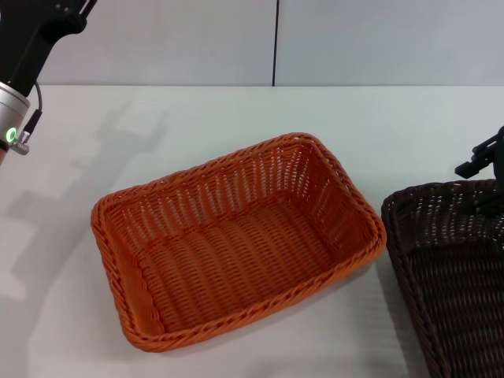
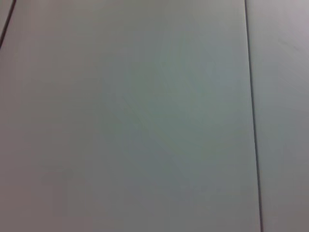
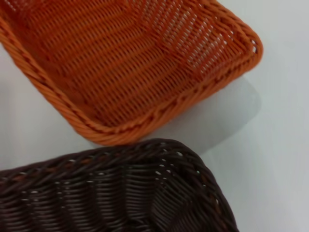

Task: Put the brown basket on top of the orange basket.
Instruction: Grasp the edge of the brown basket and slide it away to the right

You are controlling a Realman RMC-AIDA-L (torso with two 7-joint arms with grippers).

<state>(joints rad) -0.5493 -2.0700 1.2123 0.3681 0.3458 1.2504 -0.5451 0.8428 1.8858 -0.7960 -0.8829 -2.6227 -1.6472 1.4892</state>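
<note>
The fingers of the right gripper (image 1: 482,160) cannot be made out; only a black bracket-like part of it shows at the right edge of the head view, hanging just over the far rim of the rectangular, very dark brown woven wicker-style basket (image 1: 453,268), and whether it touches that rim cannot be told. The left gripper is out of sight, so its fingers cannot be judged either; only the left arm (image 1: 22,79), black above and silver below with a small green light, shows in the upper left corner of the head view, raised well away from both baskets.

The brown basket sits in the lower right of the head view, cut off by the right and bottom edges, resting on the white table (image 1: 197,118). The rectangular bright orange woven wicker-style basket (image 1: 236,244) lies in the middle of that view, turned at an angle, open side up and holding nothing. The two baskets stand side by side, their braided rims very near each other with a narrow strip of white table between them, as the right wrist view shows: orange basket (image 3: 120,67) across the upper part, brown basket (image 3: 111,193) across the lower part.

The left wrist view shows only a pale grey panelled surface (image 2: 145,121) with thin dark seams.
</note>
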